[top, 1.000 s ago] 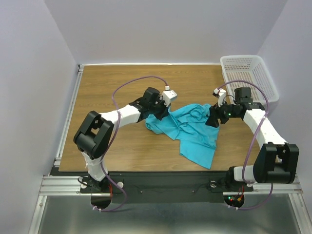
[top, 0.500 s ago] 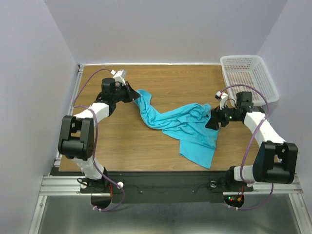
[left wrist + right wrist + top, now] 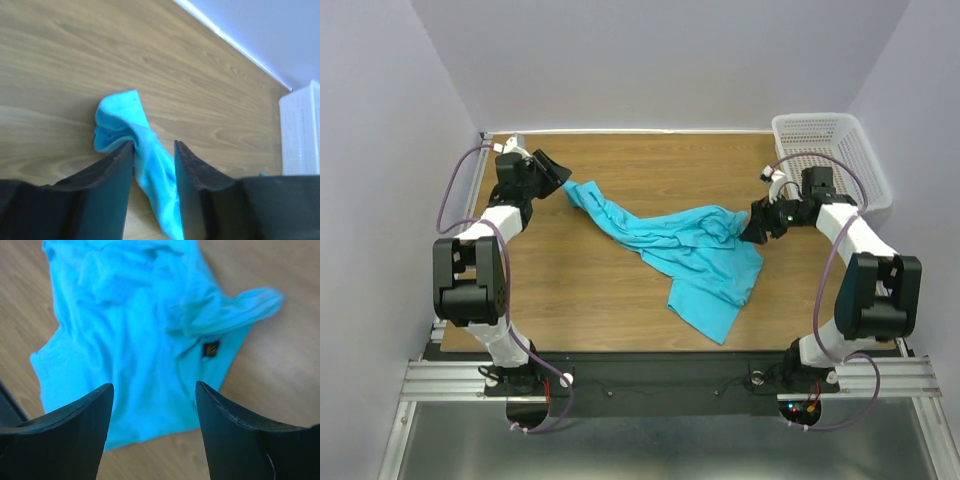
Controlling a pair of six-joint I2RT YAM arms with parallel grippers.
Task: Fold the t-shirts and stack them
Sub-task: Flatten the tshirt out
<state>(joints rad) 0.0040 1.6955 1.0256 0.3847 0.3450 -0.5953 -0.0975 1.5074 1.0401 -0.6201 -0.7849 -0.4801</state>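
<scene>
While the brown wooden surface carries the bright turquoise collared cloth t-shirt strung out crumpled from far left to right, only its front right part lies fairly flat. The right end effector hovers wide and empty above its chest; the left end effector stands part-open around a twisted end. Any grab there would likely pinch bunched layers, and pulling would tighten wrinkles, not spread them.

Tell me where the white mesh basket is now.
Seen from above, the white mesh basket stands at the far right corner of the table, behind the right claw and apart from the turquoise shirt.
</scene>
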